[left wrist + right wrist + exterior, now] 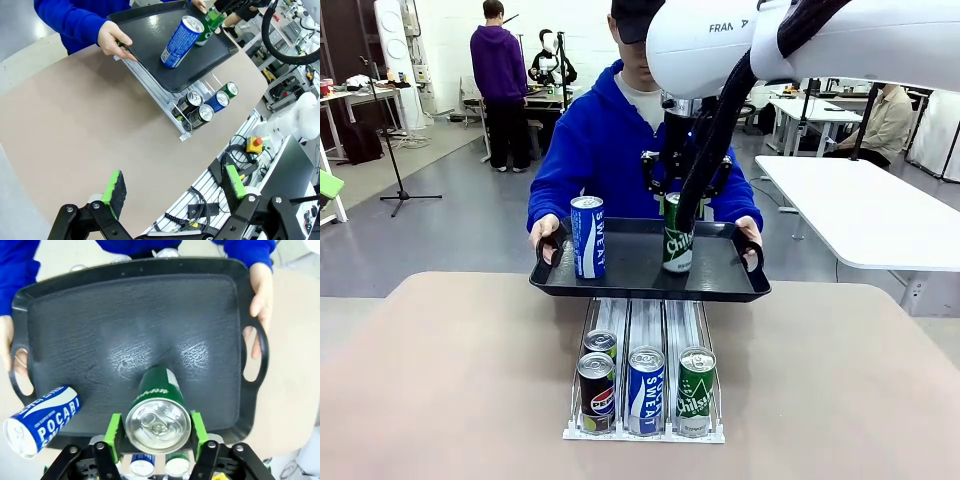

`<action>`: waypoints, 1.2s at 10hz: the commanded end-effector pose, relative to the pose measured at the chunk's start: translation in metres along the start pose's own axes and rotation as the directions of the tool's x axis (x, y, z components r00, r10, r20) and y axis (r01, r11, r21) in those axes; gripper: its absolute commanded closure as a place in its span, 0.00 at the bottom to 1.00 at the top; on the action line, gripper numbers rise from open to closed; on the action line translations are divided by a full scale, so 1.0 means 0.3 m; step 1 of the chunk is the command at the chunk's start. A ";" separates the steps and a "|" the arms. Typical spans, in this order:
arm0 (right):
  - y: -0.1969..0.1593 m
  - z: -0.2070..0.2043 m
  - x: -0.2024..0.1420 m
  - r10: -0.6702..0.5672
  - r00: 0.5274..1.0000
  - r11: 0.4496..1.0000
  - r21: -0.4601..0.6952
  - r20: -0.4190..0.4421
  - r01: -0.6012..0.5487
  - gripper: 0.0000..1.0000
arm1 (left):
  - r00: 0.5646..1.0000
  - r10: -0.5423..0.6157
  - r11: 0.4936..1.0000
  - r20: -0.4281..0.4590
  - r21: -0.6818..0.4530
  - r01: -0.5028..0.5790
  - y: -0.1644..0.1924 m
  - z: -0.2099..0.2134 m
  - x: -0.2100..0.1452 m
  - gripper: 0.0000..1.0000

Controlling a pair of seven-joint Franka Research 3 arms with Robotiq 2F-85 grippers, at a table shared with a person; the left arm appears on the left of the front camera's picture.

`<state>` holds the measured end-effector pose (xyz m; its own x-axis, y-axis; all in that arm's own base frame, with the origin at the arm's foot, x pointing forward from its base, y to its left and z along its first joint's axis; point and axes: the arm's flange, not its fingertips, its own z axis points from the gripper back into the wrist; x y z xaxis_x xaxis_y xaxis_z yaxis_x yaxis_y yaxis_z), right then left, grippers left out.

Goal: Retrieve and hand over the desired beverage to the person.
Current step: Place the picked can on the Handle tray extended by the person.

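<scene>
In the right wrist view, the right gripper point(156, 432) is seen opening around the green Chilsung can point(158, 412), standing beside the Pocari Sweat can point(587, 236) on the black tray point(630, 272); the left gripper point(174, 187) is spread, empty.

Even, bright indoor illumination is seen across all three views, with no hard shadows cast on the table point(450, 380). Soft whitish glare is reflected from the floor of the black tray point(150, 357) in the right wrist view, and highlights are caught on the lid of the green can point(158, 424). Marked wide-angle distortion is shown in both wrist views, where the tray's edges are bowed. The white arm point(800, 45) close to the front camera is rendered slightly soft.
</scene>
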<state>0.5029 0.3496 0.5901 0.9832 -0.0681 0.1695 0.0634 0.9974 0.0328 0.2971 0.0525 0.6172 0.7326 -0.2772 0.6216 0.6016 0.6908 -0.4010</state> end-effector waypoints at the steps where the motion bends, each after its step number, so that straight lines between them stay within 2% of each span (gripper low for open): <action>1: -0.006 0.003 0.001 0.014 0.999 1.000 0.027 -0.034 -0.013 0.13 | 1.000 -0.016 1.000 0.010 -0.016 0.016 0.006 -0.001 -0.004 0.00; 3: -0.005 0.004 -0.001 0.018 0.999 0.999 0.032 -0.041 -0.017 0.00 | 1.000 -0.016 1.000 0.010 -0.016 0.016 0.006 -0.001 -0.004 0.00; 8: -0.007 0.006 -0.007 0.019 0.998 0.999 0.048 -0.064 -0.016 0.00 | 1.000 -0.016 1.000 0.010 -0.016 0.016 0.006 -0.001 -0.004 0.00; 9: -0.015 0.026 -0.035 0.029 0.996 0.998 0.056 -0.084 -0.024 0.00 | 1.000 -0.016 1.000 0.010 -0.016 0.016 0.006 -0.001 -0.004 0.00; 12: -0.085 0.172 -0.194 0.047 0.997 0.999 0.030 -0.060 -0.045 0.00 | 1.000 -0.016 1.000 0.010 -0.016 0.016 0.006 -0.001 -0.004 0.00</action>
<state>0.4565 0.3406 0.6325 0.9930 -0.0310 0.1137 0.0233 0.9974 0.0684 0.2972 0.0525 0.6172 0.7328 -0.2773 0.6214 0.6015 0.6908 -0.4012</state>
